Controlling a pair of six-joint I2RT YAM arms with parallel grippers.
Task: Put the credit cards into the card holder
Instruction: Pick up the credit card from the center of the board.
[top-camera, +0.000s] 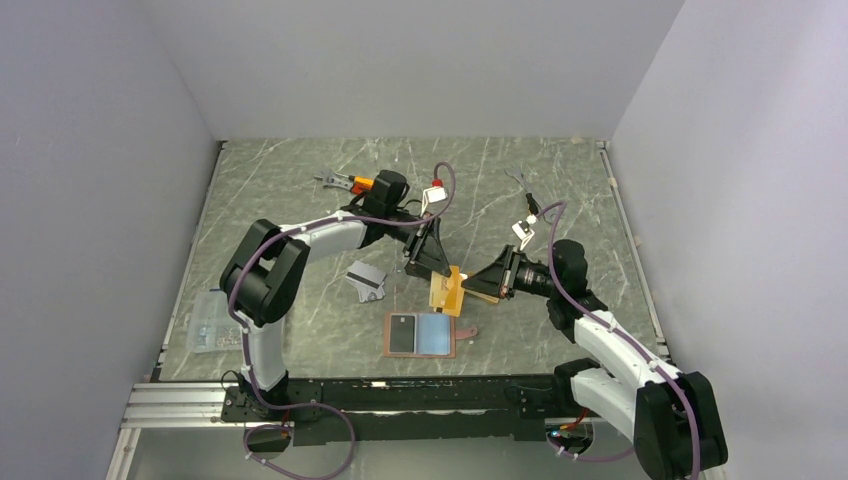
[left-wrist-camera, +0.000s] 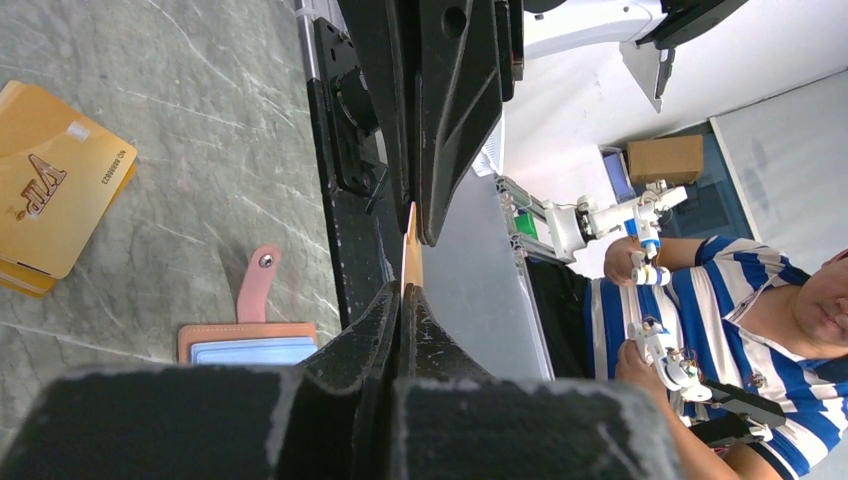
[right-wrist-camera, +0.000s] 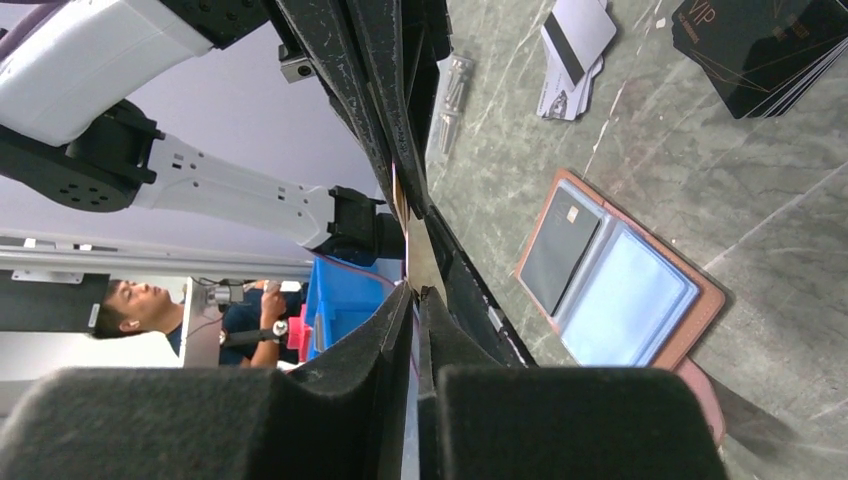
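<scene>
Orange-gold card (left-wrist-camera: 412, 250): edge-on in the air over the table's middle, held at both ends
Left gripper (left-wrist-camera: 405, 292): clenched on one end of it
Right gripper (right-wrist-camera: 415, 292): clenched on the other end
Card holder (top-camera: 435, 335): lying open by the middle of the near edge
Black card (top-camera: 402, 333): in the holder's left pocket
Gold stack (left-wrist-camera: 55, 205): on the table just beyond the holder
Silver-grey cards (top-camera: 367, 280): left of centre
</scene>
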